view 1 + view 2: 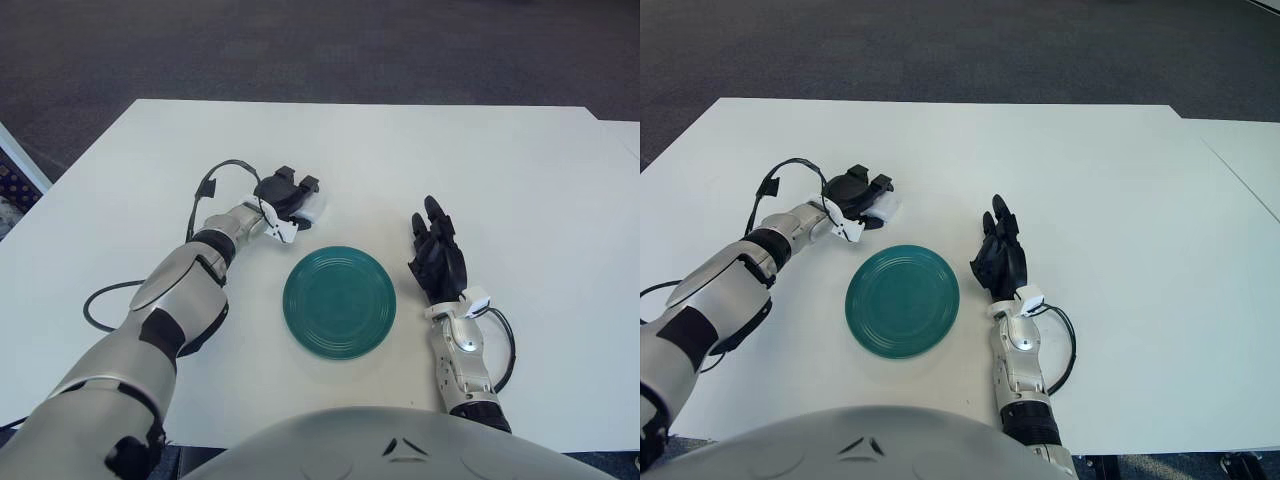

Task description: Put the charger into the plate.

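The charger [312, 208] you are after is the small white block just beyond the far edge of the green plate [339, 302], lying on the white table [520, 180] and not yet in the plate. Nearest you, the plate sits flat between your two arms. Just to its right, your right hand [437, 258] shows beside the rim with its dark fingers stretched out and loosely together, holding nothing. Farther out on the left, your left hand [287, 196] is at the charger: its black fingers are curled over the top of the white block, which pokes out on the hand's right side. A black cable [222, 172] loops up from that wrist.
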Motion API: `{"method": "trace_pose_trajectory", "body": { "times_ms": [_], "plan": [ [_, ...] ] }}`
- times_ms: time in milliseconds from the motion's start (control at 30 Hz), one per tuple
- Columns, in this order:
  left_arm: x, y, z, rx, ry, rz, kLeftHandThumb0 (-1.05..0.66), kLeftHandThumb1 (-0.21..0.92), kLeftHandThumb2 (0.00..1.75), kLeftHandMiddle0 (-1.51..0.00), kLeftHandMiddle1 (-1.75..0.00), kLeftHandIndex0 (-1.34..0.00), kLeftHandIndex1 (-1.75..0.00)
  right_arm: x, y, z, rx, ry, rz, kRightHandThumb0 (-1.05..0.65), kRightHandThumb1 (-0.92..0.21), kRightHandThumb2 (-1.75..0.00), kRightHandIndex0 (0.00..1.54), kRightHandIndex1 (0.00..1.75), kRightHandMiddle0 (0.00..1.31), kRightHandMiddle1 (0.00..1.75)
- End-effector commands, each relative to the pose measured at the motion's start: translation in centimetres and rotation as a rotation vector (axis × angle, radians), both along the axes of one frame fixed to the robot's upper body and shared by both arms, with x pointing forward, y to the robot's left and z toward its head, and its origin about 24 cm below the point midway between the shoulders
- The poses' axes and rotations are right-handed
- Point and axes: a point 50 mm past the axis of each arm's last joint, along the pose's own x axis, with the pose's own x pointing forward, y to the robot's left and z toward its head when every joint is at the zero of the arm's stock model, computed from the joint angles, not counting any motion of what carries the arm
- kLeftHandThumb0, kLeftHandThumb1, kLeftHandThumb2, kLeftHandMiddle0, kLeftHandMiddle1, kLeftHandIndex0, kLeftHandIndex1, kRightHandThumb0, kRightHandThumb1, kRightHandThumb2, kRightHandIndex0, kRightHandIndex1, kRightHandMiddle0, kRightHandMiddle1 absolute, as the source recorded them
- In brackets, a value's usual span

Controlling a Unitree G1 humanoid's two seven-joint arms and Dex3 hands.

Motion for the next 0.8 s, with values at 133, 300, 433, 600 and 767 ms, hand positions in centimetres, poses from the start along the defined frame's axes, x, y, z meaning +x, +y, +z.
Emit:
{"method": "trace_pose_trajectory", "body": {
  "times_ms": [133,300,433,600,767],
  "plan": [
    [-2.2,0.4,-3.3,-0.017,0.16,0.017,-0.4,0.54,1.02,-0.76,-1.75,-0.43,-1.74,-5.8,-3.6,-6.7,0.0,0.34,-0.109,-0.93,-0.92,-0.94,0.09,0.01,0.0,0.27],
    [-2.1,0.4,-3.1,-0.065,0.164,0.044,-0.4,0.53,1.04,-0.9,-1.75,-0.44,-1.75,-5.6,-3.4,-6.7,-0.001,0.34,-0.106,-0.93,-0.92,-0.94,0.1,0.01,0.0,0.28],
    [-1.9,0.4,-2.9,-0.087,0.166,0.05,-0.41,0.52,1.05,-0.97,-1.75,-0.45,-1.75,-5.5,-3.3,-6.7,-0.008,0.347,-0.101,-0.94,-0.92,-0.95,0.1,0.0,0.0,0.28],
    [-1.9,0.5,-2.8,-0.09,0.168,0.047,-0.41,0.52,1.06,-1.0,-1.75,-0.45,-1.75,-5.3,-3.3,-6.8,-0.003,0.357,-0.1,-0.94,-0.92,-0.95,0.09,0.0,0.0,0.28],
    [-1.7,0.7,-2.3,-0.098,0.14,0.026,-0.41,0.5,1.08,-1.03,-1.75,-0.46,-1.75,-5.0,-3.2,-7.0,0.016,0.366,-0.1,-0.94,-0.92,-0.95,0.1,0.0,0.0,0.29]
  ]
}}
